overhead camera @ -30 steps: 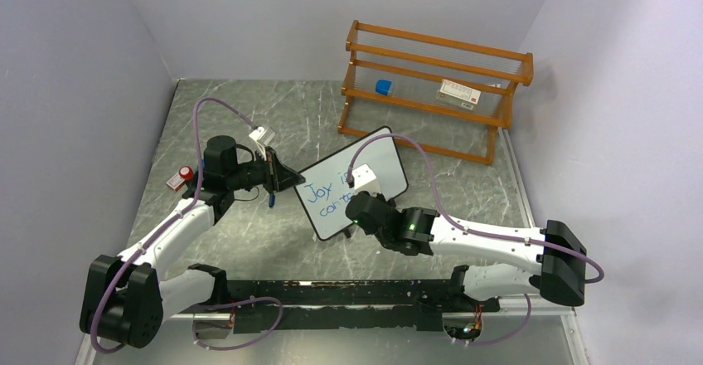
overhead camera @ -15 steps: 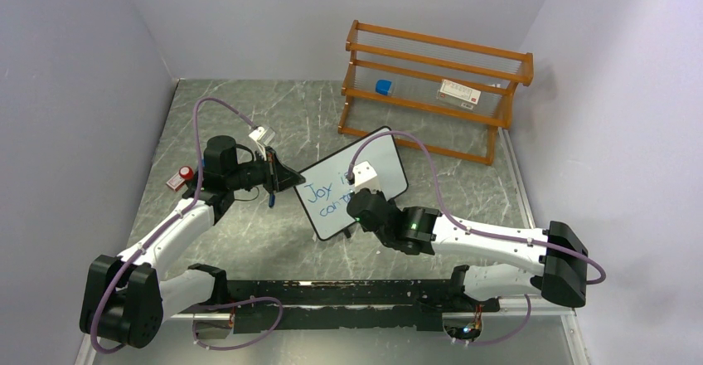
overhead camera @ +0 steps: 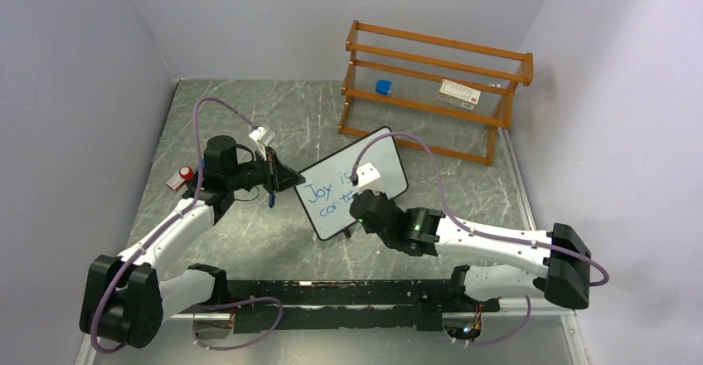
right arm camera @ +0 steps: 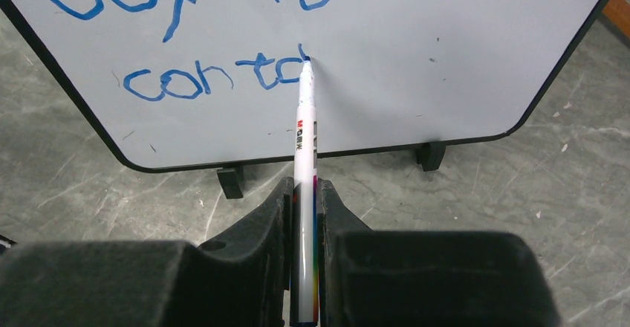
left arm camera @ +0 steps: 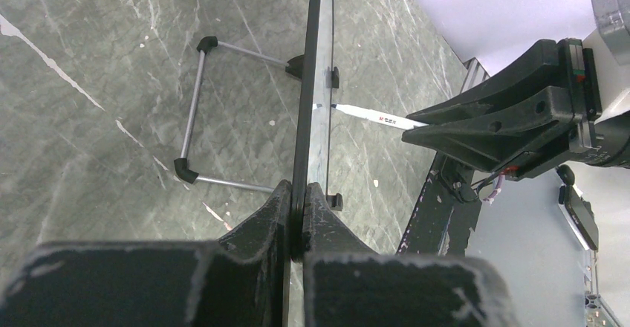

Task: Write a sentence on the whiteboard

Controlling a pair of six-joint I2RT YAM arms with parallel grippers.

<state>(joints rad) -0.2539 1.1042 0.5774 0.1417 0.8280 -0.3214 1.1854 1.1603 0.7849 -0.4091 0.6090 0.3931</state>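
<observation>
Two lines of blue marker make up the sentence (right arm camera: 178, 82): "Joy is" above, its top cut off by the upper edge of the right wrist view, and below it letters reading roughly "conta", the last one unfinished. They sit on the whiteboard (overhead camera: 388, 166), a small white panel with a thin black frame, rounded corners and little black feet. It stands in the middle of the top view on the grey marbled table (overhead camera: 249, 116), turned diagonally. In the left wrist view it appears edge-on, propped by a wire stand (left arm camera: 195, 104) behind it.

A white marker (right arm camera: 304, 156) touches the board with its blue tip at the end of the lower line. The right gripper (right arm camera: 304, 193) is clamped narrowly on the marker's barrel. The right arm runs from its base at lower right leftwards and low, its wrist in front of the board's lower half, hiding part of the writing from above.

The left gripper (left arm camera: 297, 197) pinches the board's black frame at its left edge, fingers pressed to either face. The left arm rises from lower left and bends rightwards to the board.

Beyond the board, at upper right, stands an orange wooden rack (overhead camera: 431, 87) holding a small blue item (overhead camera: 383, 87) and a white box (overhead camera: 458, 91).
</observation>
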